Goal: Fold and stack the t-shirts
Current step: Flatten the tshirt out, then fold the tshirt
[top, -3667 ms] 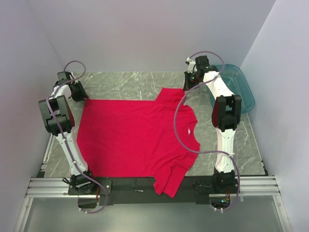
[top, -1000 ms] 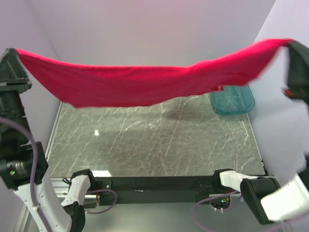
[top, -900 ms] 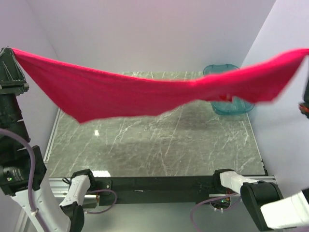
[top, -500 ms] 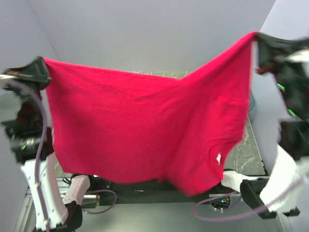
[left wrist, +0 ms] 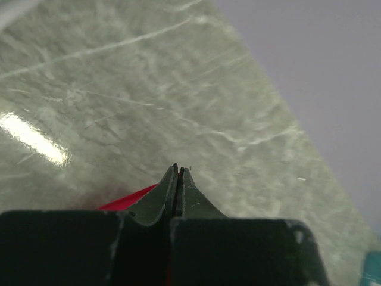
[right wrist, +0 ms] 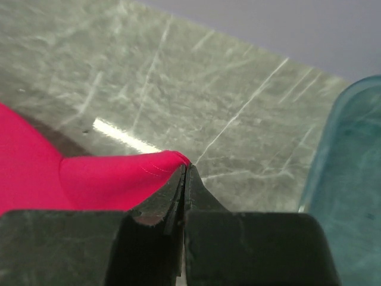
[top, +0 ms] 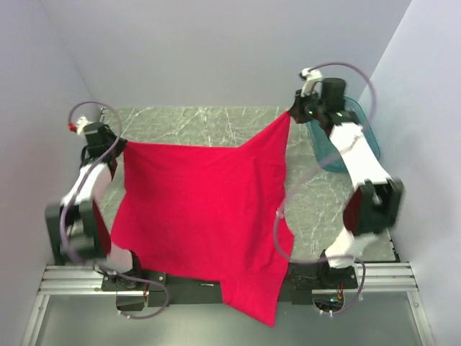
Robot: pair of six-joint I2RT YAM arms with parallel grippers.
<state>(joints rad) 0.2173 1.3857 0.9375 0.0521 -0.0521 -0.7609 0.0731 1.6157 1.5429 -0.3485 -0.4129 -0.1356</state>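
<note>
Bright, even overhead light. Glare streaks the bench (left wrist: 238, 89) at nine o'clock in the soft left wrist view; the red t-shirt (right wrist: 36, 173) casts a faint shadow.

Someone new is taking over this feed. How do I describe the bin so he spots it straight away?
Start from the grey marble table and go to its far right corner, by the side wall. The bin sits there, to the right of the right gripper that pinches the red t-shirt. It is the only see-through teal tub in view.
</note>
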